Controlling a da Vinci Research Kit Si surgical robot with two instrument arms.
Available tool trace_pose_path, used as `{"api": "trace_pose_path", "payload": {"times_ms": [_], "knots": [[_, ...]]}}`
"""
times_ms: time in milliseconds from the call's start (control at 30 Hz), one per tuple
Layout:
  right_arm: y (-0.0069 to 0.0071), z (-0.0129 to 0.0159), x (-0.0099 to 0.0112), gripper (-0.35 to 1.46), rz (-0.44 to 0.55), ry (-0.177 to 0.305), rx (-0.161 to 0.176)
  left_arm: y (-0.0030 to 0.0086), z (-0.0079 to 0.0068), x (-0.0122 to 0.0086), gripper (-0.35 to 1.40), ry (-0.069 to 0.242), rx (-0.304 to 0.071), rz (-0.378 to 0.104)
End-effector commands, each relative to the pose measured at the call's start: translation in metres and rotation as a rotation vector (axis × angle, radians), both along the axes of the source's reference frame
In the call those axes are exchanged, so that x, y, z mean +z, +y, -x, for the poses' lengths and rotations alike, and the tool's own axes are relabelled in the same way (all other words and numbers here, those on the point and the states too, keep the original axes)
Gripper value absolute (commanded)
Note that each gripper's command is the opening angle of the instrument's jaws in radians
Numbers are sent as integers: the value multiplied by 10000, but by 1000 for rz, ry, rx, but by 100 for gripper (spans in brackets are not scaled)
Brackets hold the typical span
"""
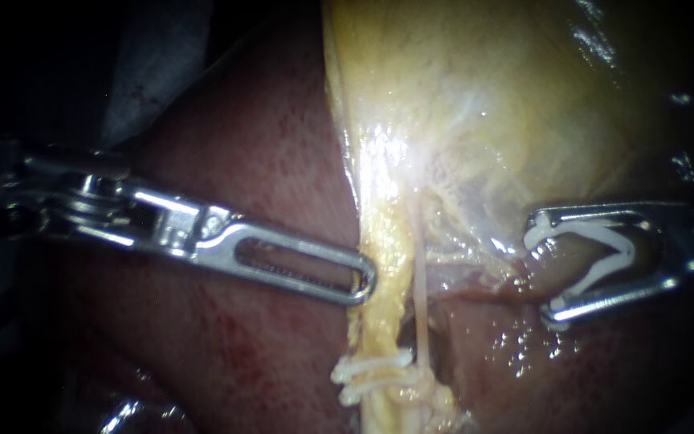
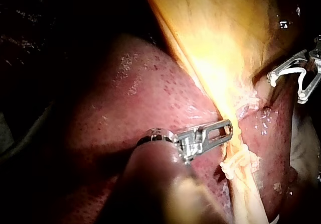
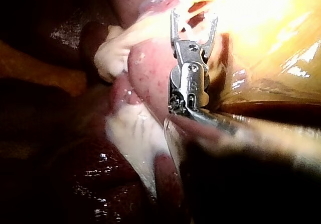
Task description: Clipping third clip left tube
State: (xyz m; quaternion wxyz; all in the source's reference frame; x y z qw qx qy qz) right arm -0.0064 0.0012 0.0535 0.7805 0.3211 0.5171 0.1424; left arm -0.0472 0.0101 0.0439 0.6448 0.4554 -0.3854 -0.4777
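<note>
The left tube [image 1: 381, 265] is a taut yellow band running down from the gallbladder [image 1: 483, 96]. Two white clips [image 1: 369, 368] cross it low down. My left instrument [image 1: 361, 281] lies across the liver, its windowed jaws together and pinching the band's left edge; the left wrist view shows its tip [image 2: 226, 130] against the band above the clips [image 2: 235, 164]. My right instrument [image 1: 544, 269] stands to the right of the tube, apart from it, jaws spread around a white clip [image 1: 604, 253]. The right wrist view shows that clip [image 3: 193, 23] between its jaws [image 3: 193, 19].
Red liver [image 1: 242, 161] lies under my left instrument and below the right one. A thin pale tube [image 1: 419, 265] runs just right of the yellow band. In the left wrist view my right instrument [image 2: 293, 78] shows beyond the band.
</note>
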Motion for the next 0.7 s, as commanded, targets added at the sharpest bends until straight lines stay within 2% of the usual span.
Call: {"api": "trace_pose_path", "payload": {"times_ms": [33, 300, 500, 700], "knots": [[0, 0, 0, 60, 0, 0, 0, 0, 0, 0, -35, -1, 2, 0], [-1, -1, -1, 60, 0, 0, 0, 3, -3, -6, -35, -4, 4, -4], [-3, -5, -1, 60, 1, -1, 2, 8, -15, -23, -35, -17, 4, -13], [-5, -11, 0, 60, 2, -2, 4, 6, -30, -39, -35, -29, -5, -18]]}}
